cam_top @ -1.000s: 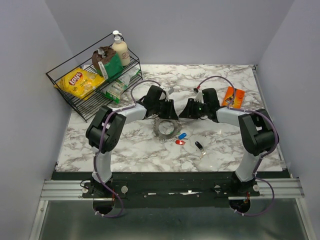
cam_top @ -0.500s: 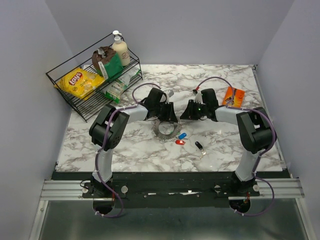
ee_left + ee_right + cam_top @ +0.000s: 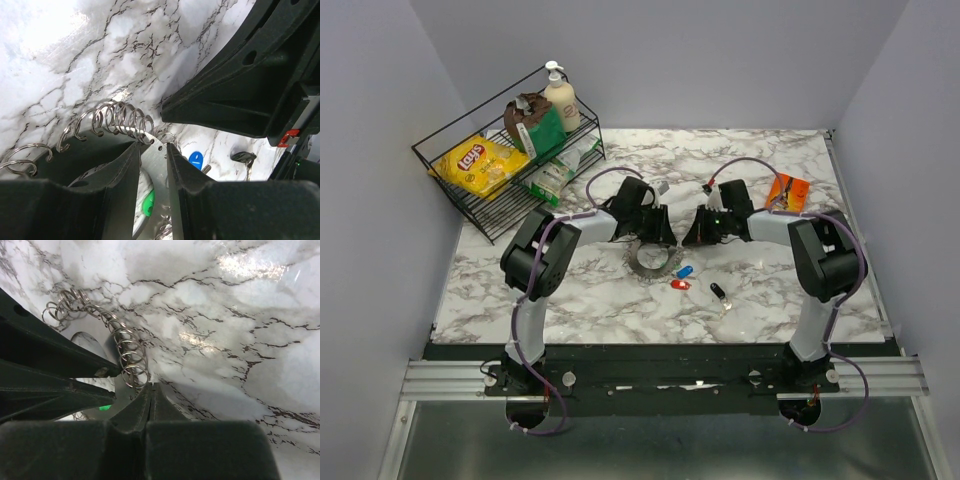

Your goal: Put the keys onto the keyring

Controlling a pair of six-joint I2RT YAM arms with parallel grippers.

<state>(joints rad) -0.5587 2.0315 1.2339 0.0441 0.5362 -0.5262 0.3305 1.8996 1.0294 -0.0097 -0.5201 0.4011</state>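
The large flat grey metal keyring (image 3: 653, 264), its rim strung with small wire loops, lies mid-way across the marble-patterned desk (image 3: 570, 300), its far side hidden under both claws. The left claw (image 3: 152, 148) is part open at the ring's plate. The right claw (image 3: 150, 390) has its fingers pressed together at the looped rim; whether a loop is caught between them cannot be told.

Three small keys lie loose just right of the ring: one blue-headed key (image 3: 684, 271), one red-headed key (image 3: 679, 285) and one black-headed key (image 3: 718, 292).

Further out are one orange packet (image 3: 787, 190) at the far right and one black wire rack (image 3: 500, 215) at the far left, holding a yellow crisp bag (image 3: 478, 163) and a cream pump bottle (image 3: 561, 100).

Since a second ago the claws have come down towards the ring and cover more of it. The keys have not moved.
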